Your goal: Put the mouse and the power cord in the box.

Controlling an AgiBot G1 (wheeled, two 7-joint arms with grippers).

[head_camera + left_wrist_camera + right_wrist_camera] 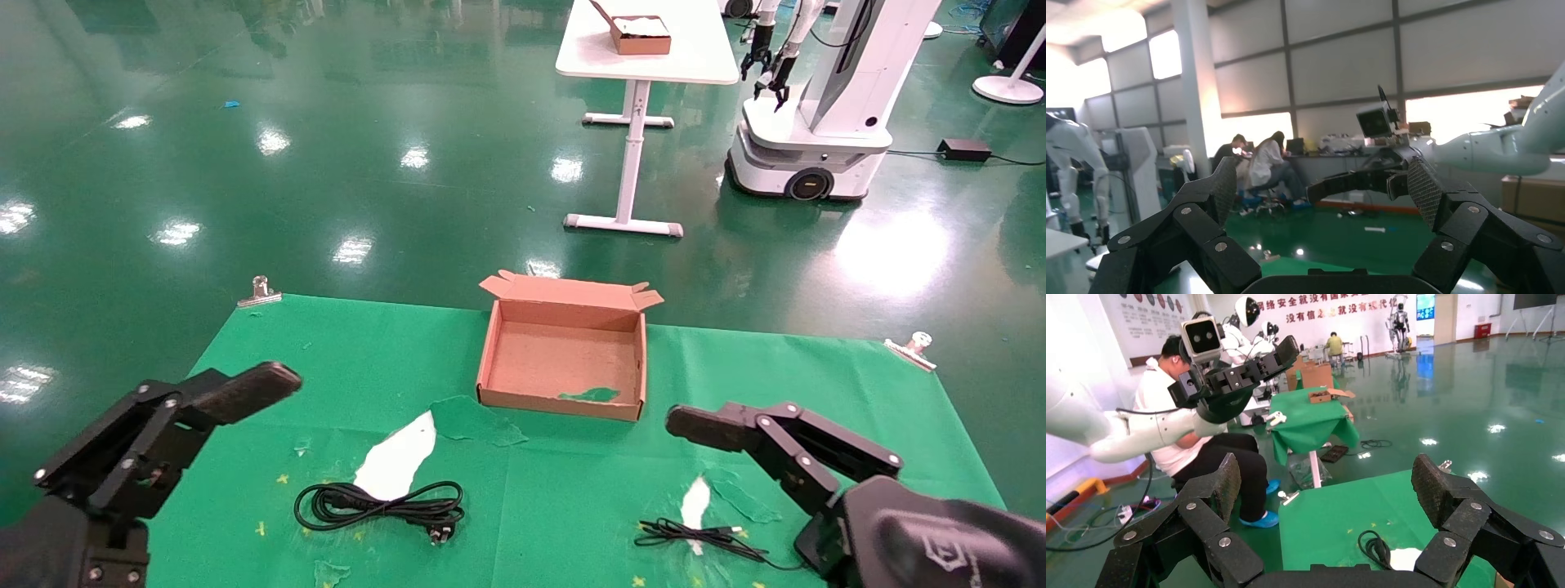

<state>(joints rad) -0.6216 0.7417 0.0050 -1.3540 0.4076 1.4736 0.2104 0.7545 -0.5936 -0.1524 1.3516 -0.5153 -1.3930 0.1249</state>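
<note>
The box (pixel 492 351) stands open in the middle of the green table, flap lid back, with a green scrap (pixel 590 395) on its floor. Nearer to me on the left lies the power cord (pixel 380 502) in a loose coil; it also shows in the right wrist view as the power cord (pixel 1376 545). A thin black cable (pixel 695 535) lies front right and runs under my right arm; the mouse itself is hidden. My left gripper (pixel 245 392) (pixel 1321 187) hovers open and empty above the table's left side. My right gripper (pixel 695 426) (pixel 1327 484) hovers open and empty above the thin cable.
White bare patches (pixel 396 461) (pixel 696 500) show where the green cover is torn. Metal clips (pixel 260 291) (pixel 914 345) hold the cover at the far corners. Beyond stand a white table (pixel 645 61) with a smaller box (pixel 641 37) and another robot (pixel 817 122).
</note>
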